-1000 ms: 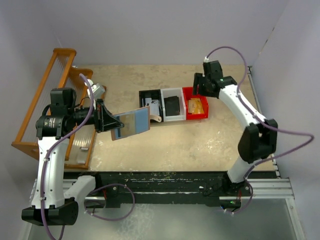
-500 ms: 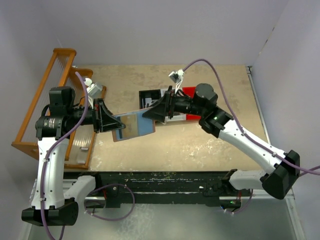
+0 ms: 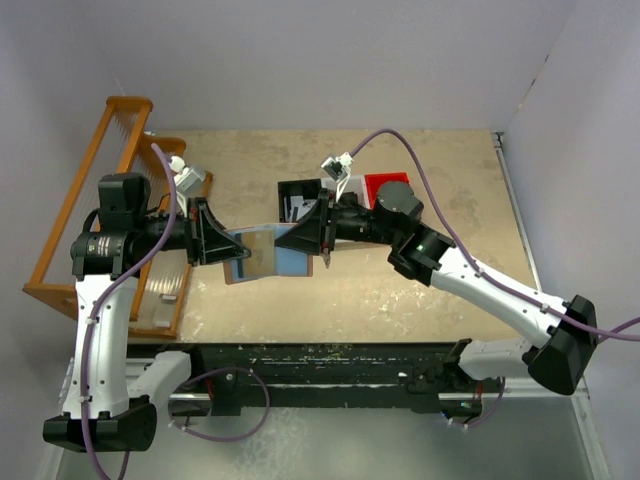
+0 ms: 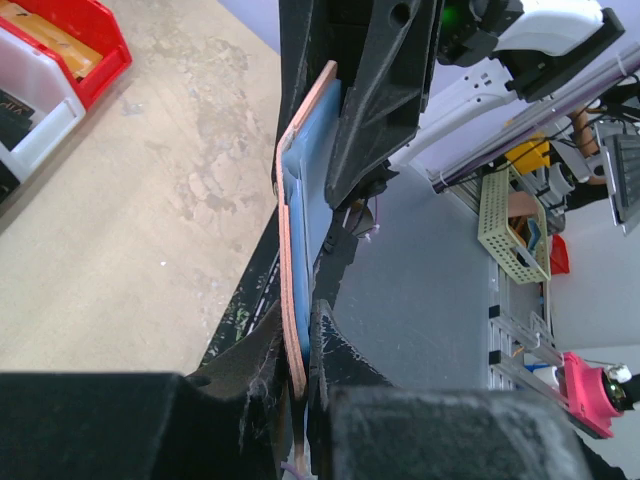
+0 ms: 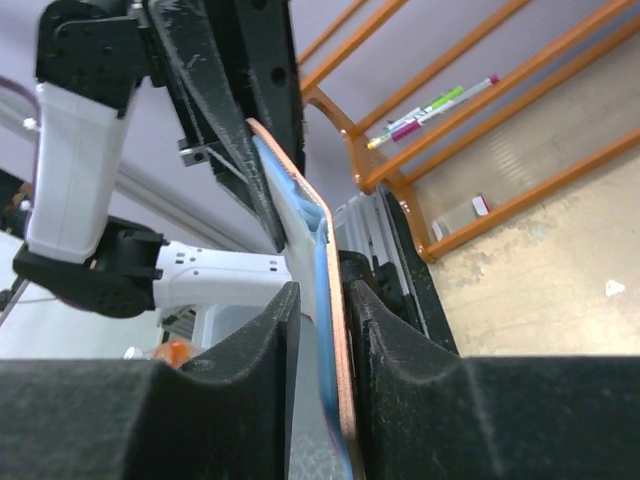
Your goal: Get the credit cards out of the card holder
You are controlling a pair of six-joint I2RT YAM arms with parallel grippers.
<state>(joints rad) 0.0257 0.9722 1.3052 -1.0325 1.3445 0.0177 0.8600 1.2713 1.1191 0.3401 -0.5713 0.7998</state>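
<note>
The card holder [image 3: 265, 250], salmon-pink outside and light blue inside, hangs unfolded above the table between my two grippers. My left gripper [image 3: 222, 242] is shut on its left end; the left wrist view shows the leather edge [image 4: 292, 300] pinched between the jaws of that gripper [image 4: 298, 335]. My right gripper [image 3: 322, 235] straddles its right edge, and in the right wrist view the holder [image 5: 322, 250] sits between the fingers [image 5: 260, 350] with a thin gap on the lining side. A tan-orange card [image 4: 55, 38] lies in the red bin [image 4: 100, 40]. I see no card inside the holder.
Black [image 3: 297, 200], white and red [image 3: 385, 185] bins stand in a row behind the right gripper, partly hidden by the arm. An orange wooden rack [image 3: 95, 200] fills the left side, with pens [image 5: 430, 103] on it. The black base rail [image 3: 330, 365] runs along the near edge.
My right arm swung left from over the red bin to the holder's right edge and put its jaws around it. My left gripper kept holding the holder, nearly still.
</note>
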